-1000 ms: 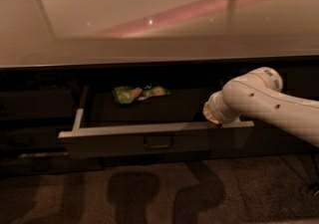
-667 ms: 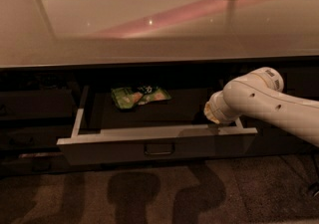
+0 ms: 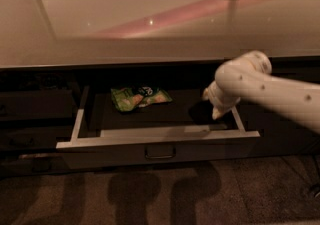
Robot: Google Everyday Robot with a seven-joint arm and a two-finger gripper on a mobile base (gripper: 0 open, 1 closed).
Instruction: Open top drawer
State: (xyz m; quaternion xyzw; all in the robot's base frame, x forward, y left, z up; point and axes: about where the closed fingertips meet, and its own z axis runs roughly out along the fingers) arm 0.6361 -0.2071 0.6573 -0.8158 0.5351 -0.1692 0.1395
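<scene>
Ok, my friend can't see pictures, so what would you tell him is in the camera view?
The top drawer stands open under a shiny pale countertop, with a green snack bag lying inside near the back. The robot's white arm reaches in from the right, and its gripper hangs just inside the drawer's right end.

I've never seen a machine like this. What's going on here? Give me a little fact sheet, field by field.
Top drawer: top drawer is pulled well out from under the counter
Handle: small loop handle at the centre of the drawer front, nothing touching it
Inside: a green snack bag lies on the drawer floor, toward the back left
Arm: white arm reaches in from the right
Gripper: gripper points down into the drawer's right end, beside the right rail
Counter: pale glossy countertop above
</scene>
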